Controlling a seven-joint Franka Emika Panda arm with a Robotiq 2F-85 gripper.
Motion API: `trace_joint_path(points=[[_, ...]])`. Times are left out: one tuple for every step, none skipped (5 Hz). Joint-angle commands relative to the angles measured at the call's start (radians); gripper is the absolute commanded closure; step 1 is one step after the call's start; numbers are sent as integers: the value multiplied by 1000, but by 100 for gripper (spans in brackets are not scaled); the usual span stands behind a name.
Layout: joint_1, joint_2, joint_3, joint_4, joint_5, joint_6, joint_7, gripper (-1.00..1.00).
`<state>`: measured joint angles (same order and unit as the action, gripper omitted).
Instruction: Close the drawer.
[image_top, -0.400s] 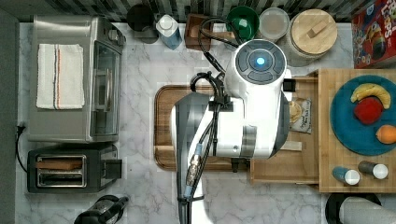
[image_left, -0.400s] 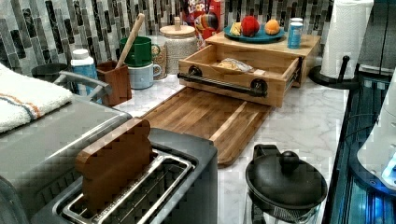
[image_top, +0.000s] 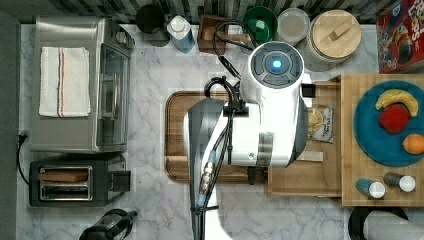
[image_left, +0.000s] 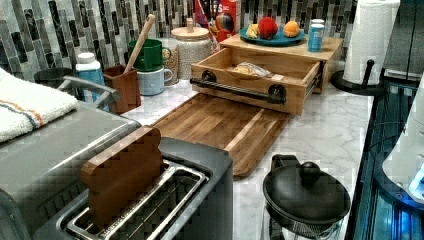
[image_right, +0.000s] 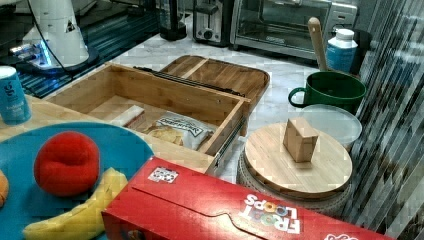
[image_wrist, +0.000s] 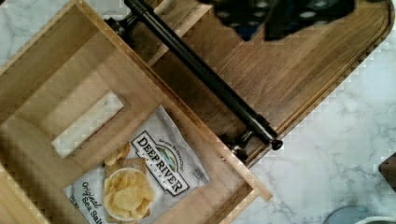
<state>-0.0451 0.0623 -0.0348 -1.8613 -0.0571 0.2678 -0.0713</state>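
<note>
The arm (image_top: 270, 115) hangs over the open drawer (image_top: 300, 180), and the wrist view puts the claw (image_wrist: 273, 16) above the board (image_wrist: 299, 79), on the outer side of the handle (image_wrist: 201, 74). So the black bar lies between the claw and the drawer box, near the claw but not touching it, as far as I can judge. Is the claw apart or together? I cannot tell; it is only a dark shape at the edge of the picture. The drawer is pulled well out over the board's far edge, with a chip bag (image_wrist: 154, 172) lying flat inside, beyond the bar from the claw and low enough not to snag. The step in hand looks like the approach before the push. To do it well, I'd say bring the claw down level with the bar or the front panel, meet it near the bar's middle rather than at an end, and push straight along the slides. An off-centre shove could skew the box and jam it. Keep clear of the board beneath and the worktop (image_wrist: 336, 140) beside it.
</note>
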Motion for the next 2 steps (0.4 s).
trace_joint_path(points=[[-6,25,-8,60,50,-75,-92,-100],[9,15,11,-2,89,13,-142,-100]])
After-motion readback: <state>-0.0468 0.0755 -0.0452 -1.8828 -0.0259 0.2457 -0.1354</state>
